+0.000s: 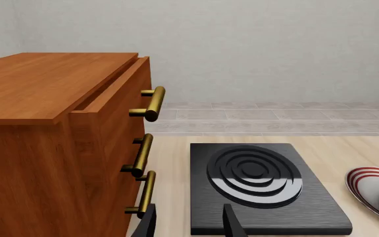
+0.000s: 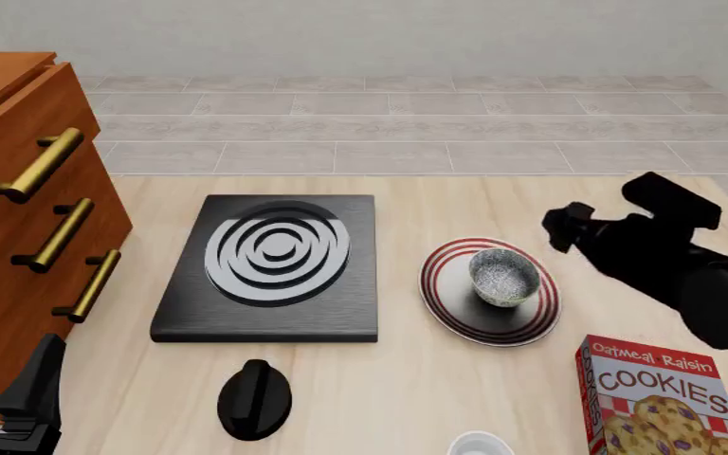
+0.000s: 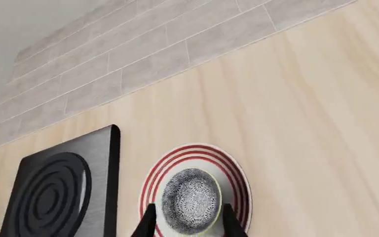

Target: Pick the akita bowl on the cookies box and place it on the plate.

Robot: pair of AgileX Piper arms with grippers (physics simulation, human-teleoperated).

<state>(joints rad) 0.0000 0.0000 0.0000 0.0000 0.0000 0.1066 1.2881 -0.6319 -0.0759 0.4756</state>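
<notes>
The right gripper (image 3: 188, 223) hangs with its fingers spread either side of the akita bowl (image 3: 191, 200), not touching it. The bowl sits upright inside the plate (image 3: 237, 170). It looks rigid, light, glazed and slippery; its thin rim is the natural hold. To the left lies the stove (image 3: 51, 190).

matte black arms (image 2: 667, 261), tapered fingers (image 1: 232, 222)

wall (image 1: 255, 44): plain pale grey | floor (image 2: 402, 123): grey tiles | table (image 2: 465, 199): light wood | cabinet (image 1: 45, 148): reddish wood (brass handles (image 1: 151, 103), three)
</notes>
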